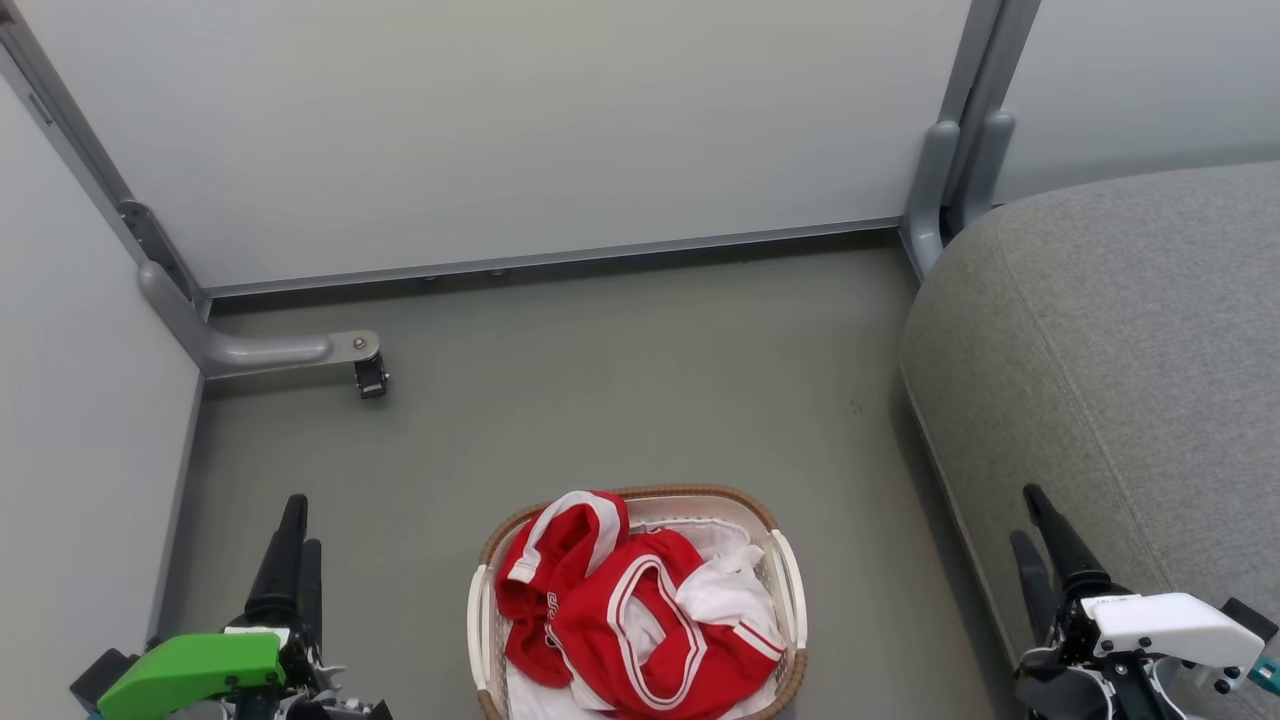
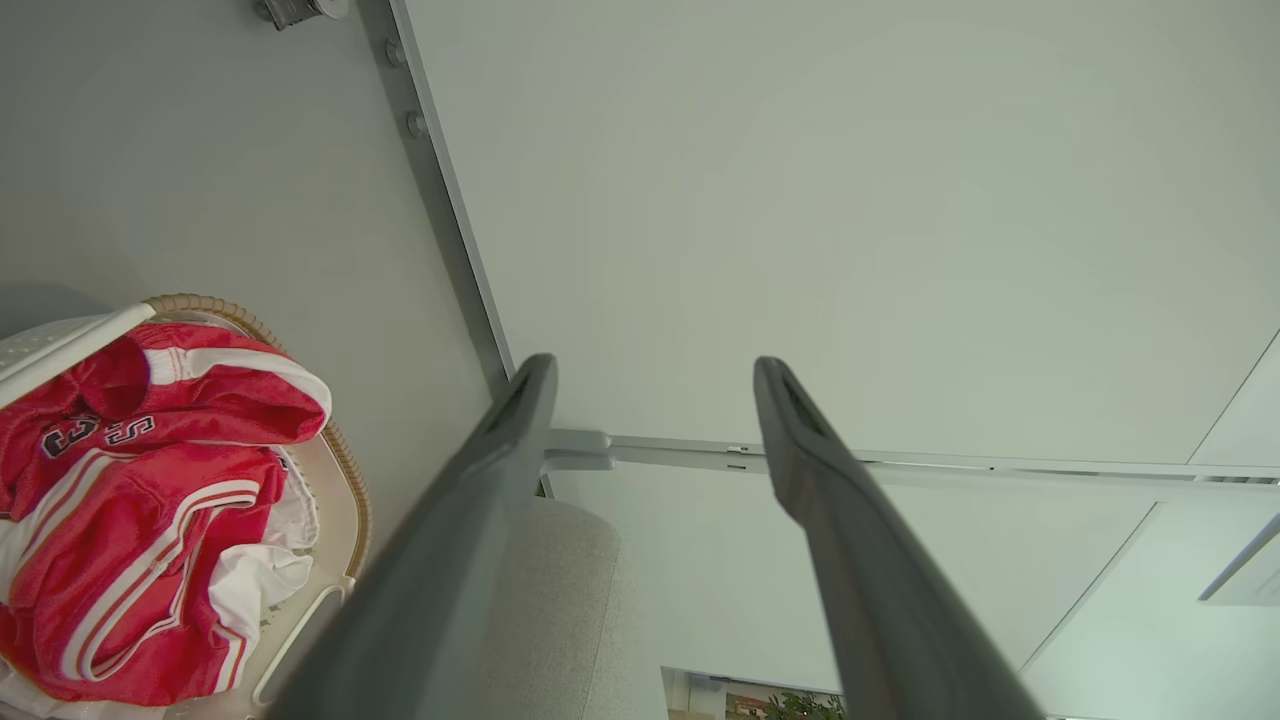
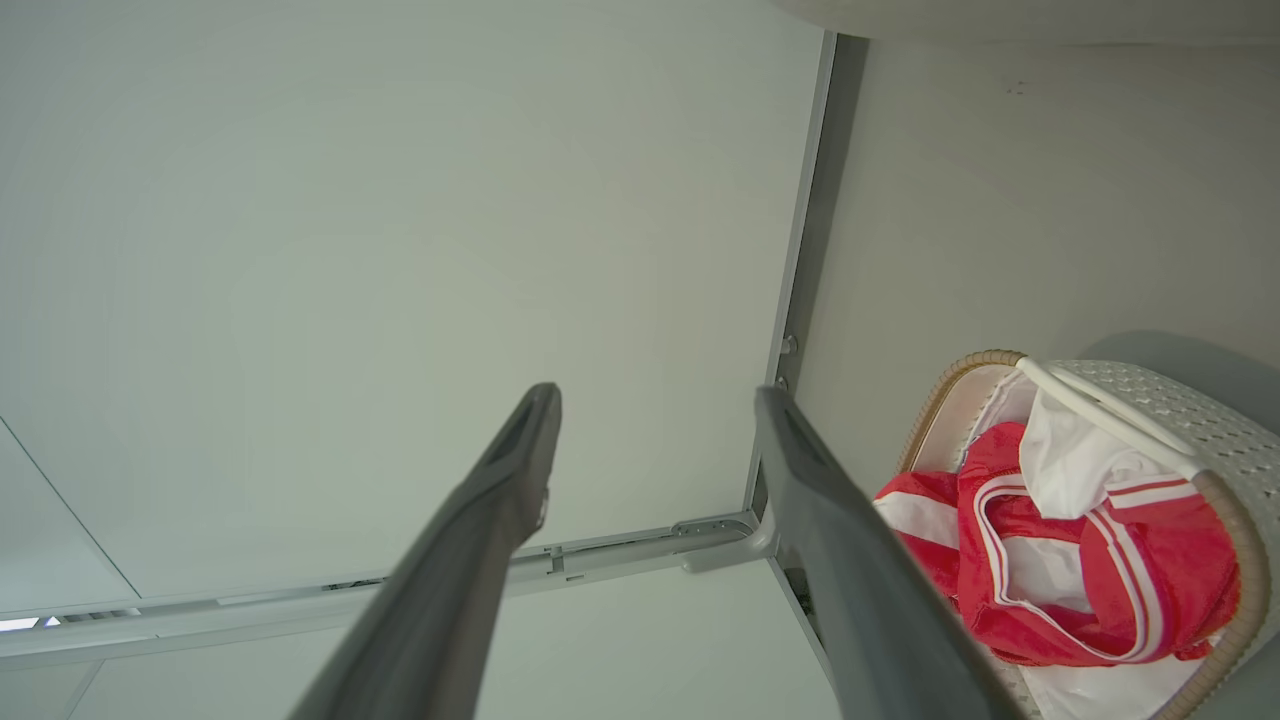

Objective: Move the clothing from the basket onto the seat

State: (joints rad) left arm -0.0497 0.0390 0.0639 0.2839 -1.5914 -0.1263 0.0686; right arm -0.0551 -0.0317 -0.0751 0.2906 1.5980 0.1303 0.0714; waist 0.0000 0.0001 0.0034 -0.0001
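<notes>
- The clothing [image 1: 640, 610] lies heaped in the basket [image 1: 792, 575], its red folds tangled over the white lining [image 1: 735, 595]. Expect it to be light and limp, and likely to drag its neighbour along.
- Take the raised striped fold at the top of the pile, and pinch deep, since the fabric looks slick.
- The basket sits on the floor [image 1: 600, 380], near the seat [image 1: 1120, 350].
- Your left gripper [image 1: 303, 525] and right gripper [image 1: 1024, 515] flank it, jaws parted, holding nothing.

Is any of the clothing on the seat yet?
No, the clothing lies piled in the basket, which stands on the floor beside the seat.
</notes>
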